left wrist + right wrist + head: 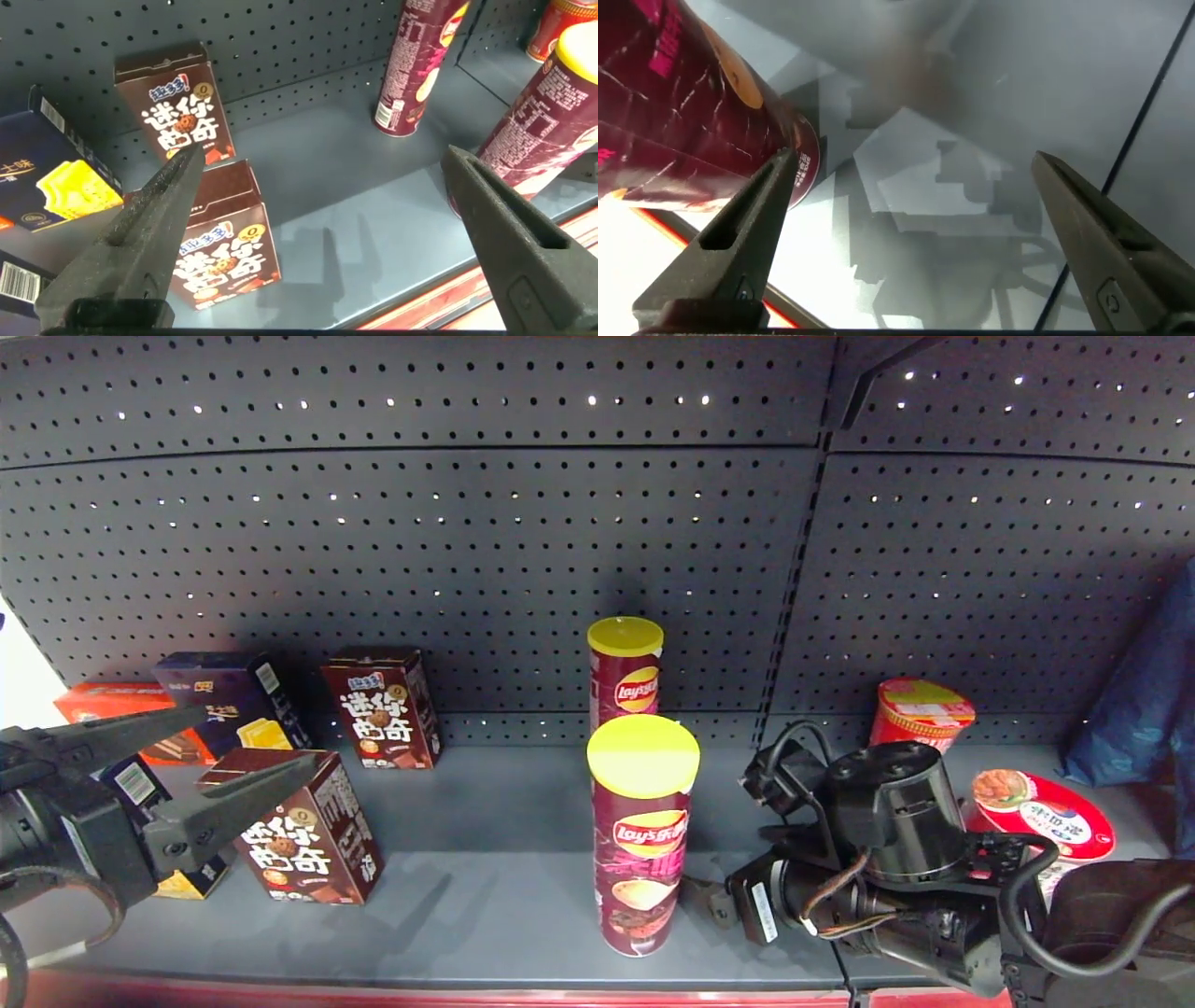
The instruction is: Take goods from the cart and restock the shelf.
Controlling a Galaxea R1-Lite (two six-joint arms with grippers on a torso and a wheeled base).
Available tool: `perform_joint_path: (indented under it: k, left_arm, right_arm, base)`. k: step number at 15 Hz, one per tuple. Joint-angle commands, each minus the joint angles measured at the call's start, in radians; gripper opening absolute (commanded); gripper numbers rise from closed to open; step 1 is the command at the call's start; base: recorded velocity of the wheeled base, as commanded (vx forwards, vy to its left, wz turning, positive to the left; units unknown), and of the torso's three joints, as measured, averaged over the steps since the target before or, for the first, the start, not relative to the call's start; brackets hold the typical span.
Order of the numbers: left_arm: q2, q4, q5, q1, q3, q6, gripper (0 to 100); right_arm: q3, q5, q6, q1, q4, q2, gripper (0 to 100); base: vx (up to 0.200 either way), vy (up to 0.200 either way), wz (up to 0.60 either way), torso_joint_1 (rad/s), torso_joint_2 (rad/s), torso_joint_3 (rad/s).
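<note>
My left pincer (320,159) and right pincer (910,187) both gape wide, empty; the front can (642,840) looks light, stiff, slick, tippy, so I'd clasp it mid-body.

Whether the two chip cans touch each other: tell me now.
Apart. The left wrist view shows a strip of bare shelf between the back can and the front can.
</note>
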Motion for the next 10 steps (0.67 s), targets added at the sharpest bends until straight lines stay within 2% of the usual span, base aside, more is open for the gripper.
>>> perform_joint_path:
  k: [1,10]
  left_arm:
    - [0.004,0.0,0.0,0.0,0.0,0.0,100]
    - [0.001,-0.043,0.0,0.0,0.048,-0.003,100]
  right_arm:
    - [0.0,0.0,-0.001,0.006,0.0,-0.003,100]
    - [-0.001,0.0,-0.001,0.016,-0.003,0.013,100]
  base:
    - [0.0,0.0,0.0,0.0,0.0,0.0]
    - [0.0,0.0,0.0,0.0,0.0,0.0]
